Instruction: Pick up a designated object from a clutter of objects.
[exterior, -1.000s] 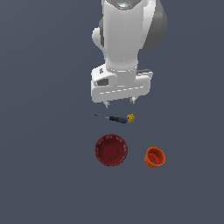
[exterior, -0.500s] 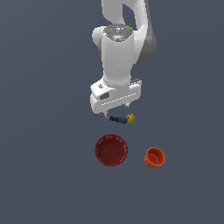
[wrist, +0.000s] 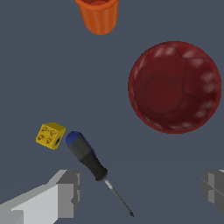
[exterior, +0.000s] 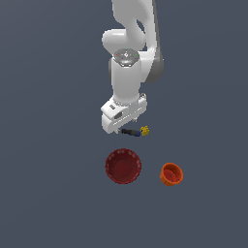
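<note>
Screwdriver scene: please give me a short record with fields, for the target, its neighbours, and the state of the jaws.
target: screwdriver, blue-and-black handle, thin grey shaft, lying flat
nearest neighbour: yellow block, beside the handle end, small gap between them
other items: dark red bowl; orange cup
gripper: low over the screwdriver, jaws open, one on each side of the shaft
contact: none visible
exterior view: the gripper hides part of the screwdriver

Flat, even, shadowless light; sharp renders.
</note>
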You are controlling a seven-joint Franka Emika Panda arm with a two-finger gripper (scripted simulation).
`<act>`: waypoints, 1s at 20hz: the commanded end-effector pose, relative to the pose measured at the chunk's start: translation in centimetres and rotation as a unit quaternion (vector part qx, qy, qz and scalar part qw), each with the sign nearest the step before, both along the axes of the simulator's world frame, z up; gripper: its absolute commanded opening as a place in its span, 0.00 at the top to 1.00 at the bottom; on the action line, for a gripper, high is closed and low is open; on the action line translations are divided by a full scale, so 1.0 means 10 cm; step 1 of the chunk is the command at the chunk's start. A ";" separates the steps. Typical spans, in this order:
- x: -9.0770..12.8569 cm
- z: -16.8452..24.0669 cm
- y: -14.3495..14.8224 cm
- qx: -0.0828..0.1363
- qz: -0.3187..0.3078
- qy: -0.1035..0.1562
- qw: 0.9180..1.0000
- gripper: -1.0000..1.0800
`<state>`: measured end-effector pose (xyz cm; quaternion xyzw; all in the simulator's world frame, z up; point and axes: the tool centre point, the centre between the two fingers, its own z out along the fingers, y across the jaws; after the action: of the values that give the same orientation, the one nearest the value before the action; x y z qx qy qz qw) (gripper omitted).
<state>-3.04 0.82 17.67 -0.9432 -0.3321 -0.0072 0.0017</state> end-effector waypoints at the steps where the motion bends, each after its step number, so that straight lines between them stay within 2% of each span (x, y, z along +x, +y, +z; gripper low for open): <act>1: -0.07 -0.13 -0.03 -0.001 0.032 0.000 0.999 0.04; 10: -0.34 -0.55 -0.10 -0.005 0.144 0.002 0.990 0.04; 20: -0.67 -0.93 -0.16 -0.006 0.257 0.004 0.966 0.04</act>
<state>-9.29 -0.75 8.83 -0.8352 -0.5500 -0.0008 -0.0010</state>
